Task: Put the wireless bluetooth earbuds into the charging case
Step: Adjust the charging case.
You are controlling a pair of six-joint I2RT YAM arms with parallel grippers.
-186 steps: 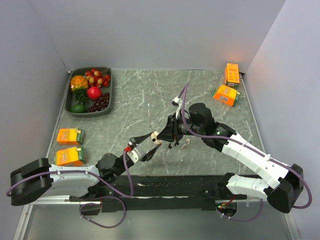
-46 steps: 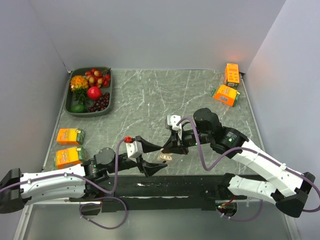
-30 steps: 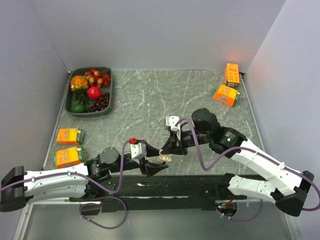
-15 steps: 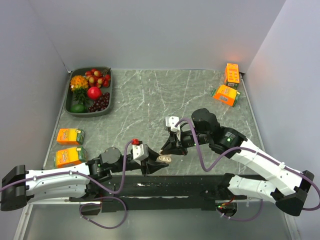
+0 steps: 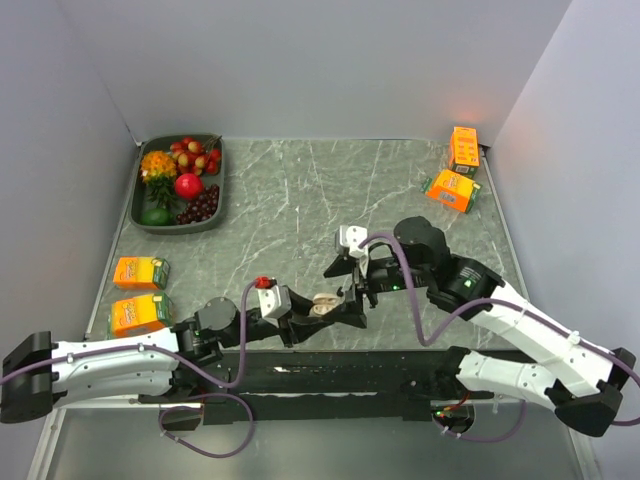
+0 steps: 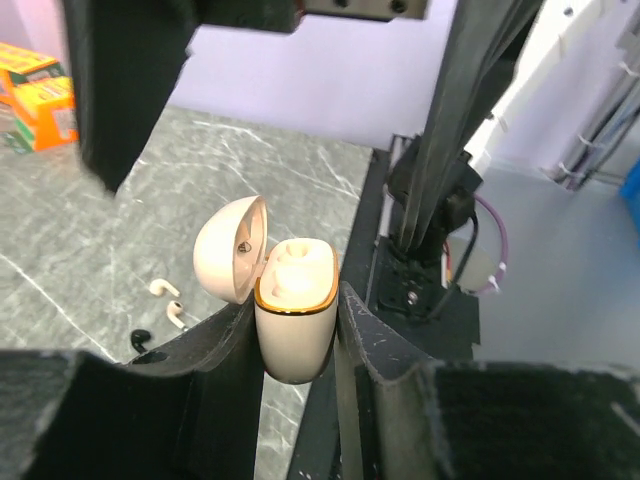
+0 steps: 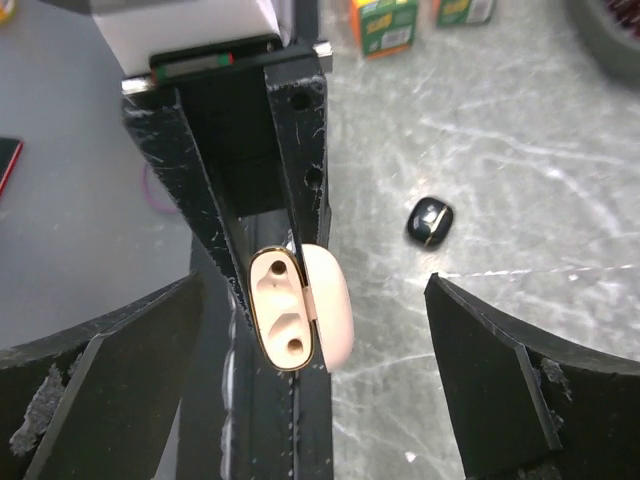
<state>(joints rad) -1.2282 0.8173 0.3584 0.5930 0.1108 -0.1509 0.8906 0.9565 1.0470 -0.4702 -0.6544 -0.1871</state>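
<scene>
A cream charging case (image 6: 295,325) with a gold rim is pinched between the black fingers of my left gripper (image 6: 297,335), its lid (image 6: 230,250) hinged open. Both sockets of the case (image 7: 283,308) look empty. The same case (image 5: 323,304) hangs well above the front part of the table. My right gripper (image 7: 315,290) is open wide, one finger on each side of the case without touching it. Two small cream earbuds (image 6: 162,288) (image 6: 177,318) lie on the marble beyond the case. A small glossy black piece (image 7: 430,221) lies near them.
A dark tray (image 5: 175,229) of fruit stands at the back left. Two orange cartons (image 5: 140,272) (image 5: 138,312) lie at the left edge and two more (image 5: 463,148) (image 5: 452,190) at the back right. The black base rail (image 5: 400,370) runs along the near edge.
My left gripper has shut on the case and raised it slightly. My right gripper has opened wide and risen a little.
</scene>
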